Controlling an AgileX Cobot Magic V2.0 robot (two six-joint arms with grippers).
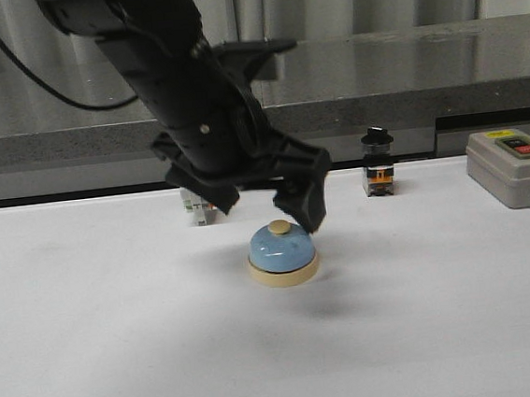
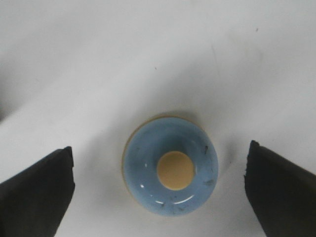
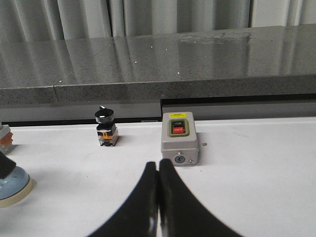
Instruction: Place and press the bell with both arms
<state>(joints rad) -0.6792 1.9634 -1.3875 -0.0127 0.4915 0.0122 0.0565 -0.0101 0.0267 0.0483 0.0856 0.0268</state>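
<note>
The light-blue bell (image 1: 281, 251) with cream base and cream button stands upright on the white table. My left gripper (image 1: 265, 201) hangs just above it, open, one finger on each side and clear of it. In the left wrist view the bell (image 2: 170, 170) lies between the two black fingertips (image 2: 44, 190), not touched. My right gripper (image 3: 158, 170) is shut and empty, well above the table to the right of the bell; the bell's edge (image 3: 12, 185) shows in the right wrist view. The right arm is out of the front view.
A grey box with red and black buttons (image 1: 516, 167) sits at the right, also in the right wrist view (image 3: 179, 137). A black-knobbed switch (image 1: 377, 162) stands behind the bell. A white switch (image 1: 198, 208) is partly hidden behind my left gripper. A grey ledge (image 1: 378, 103) runs along the back.
</note>
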